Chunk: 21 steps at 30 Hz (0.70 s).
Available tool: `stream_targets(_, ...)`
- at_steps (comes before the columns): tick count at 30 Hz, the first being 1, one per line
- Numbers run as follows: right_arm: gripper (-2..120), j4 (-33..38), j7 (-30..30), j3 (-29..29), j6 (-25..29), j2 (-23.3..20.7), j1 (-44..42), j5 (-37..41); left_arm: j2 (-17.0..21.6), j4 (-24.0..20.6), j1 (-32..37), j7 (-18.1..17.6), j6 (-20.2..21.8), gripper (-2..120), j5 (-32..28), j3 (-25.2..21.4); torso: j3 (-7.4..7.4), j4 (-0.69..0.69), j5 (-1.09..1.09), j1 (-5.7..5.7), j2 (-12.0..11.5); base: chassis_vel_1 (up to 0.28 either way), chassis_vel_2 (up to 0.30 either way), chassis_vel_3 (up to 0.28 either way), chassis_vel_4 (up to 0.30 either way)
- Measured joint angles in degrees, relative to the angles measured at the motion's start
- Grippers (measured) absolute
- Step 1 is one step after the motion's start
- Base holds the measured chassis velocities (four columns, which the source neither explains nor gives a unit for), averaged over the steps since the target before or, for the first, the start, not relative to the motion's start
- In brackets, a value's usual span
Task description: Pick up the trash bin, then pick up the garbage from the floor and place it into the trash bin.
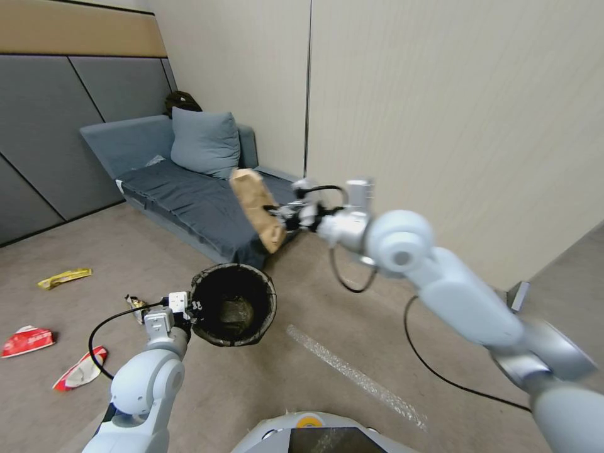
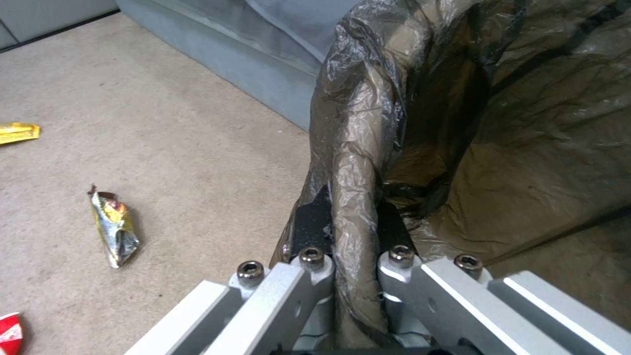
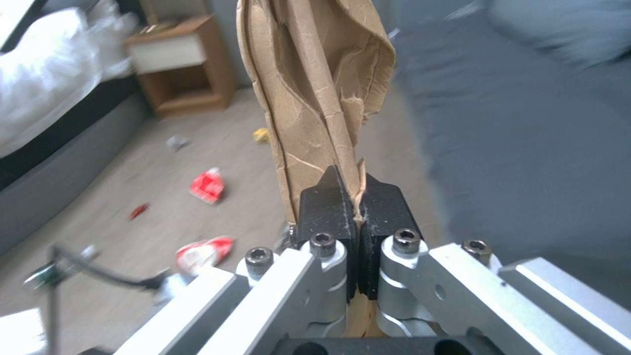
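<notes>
Fingers (image 3: 342,212) of the right gripper (image 1: 284,217) pinch a brown paper bag (image 1: 257,207) on its way to the trash bin (image 1: 233,305), which the left gripper (image 1: 192,307) clamps by its rim; release over the opening looks due next.

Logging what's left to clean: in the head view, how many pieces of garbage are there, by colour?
Red-and-white wrappers, on the floor: 2
Yellow wrapper, on the floor: 1
Dark multicoloured wrapper, on the floor: 1
Brown paper, held in the right gripper: 1
Total: 5
</notes>
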Motion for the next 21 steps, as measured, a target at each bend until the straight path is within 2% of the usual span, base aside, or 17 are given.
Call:
stream_targets(2, 0, -1.19, 0.58, -2.70, -0.28, 1.64, -0.26, -0.23, 0.10, 0.21, -0.04, 0.02, 0.00, 0, 0.00, -0.25, 0.00, -0.01, 0.00, 0.00, 0.00, 0.000, 0.000, 0.000, 0.000)
stream_targets(6, 0, -2.32, 0.92, -4.89, -0.41, 1.72, -2.84, -1.03, 0.06, 0.40, -0.16, 0.05, 0.00, 0, -0.10, -0.61, 0.00, -0.06, 0.02, 0.00, 0.00, 0.000, 0.000, 0.000, 0.000)
stream_targets(21, 0, -5.41, 1.59, -8.40, -1.07, 2.02, -8.33, -4.91, -0.08, 2.38, -1.59, 0.03, -0.02, 0, -0.30, -0.68, 0.00, -0.03, 0.02, 0.00, 0.00, 0.000, 0.000, 0.000, 0.000)
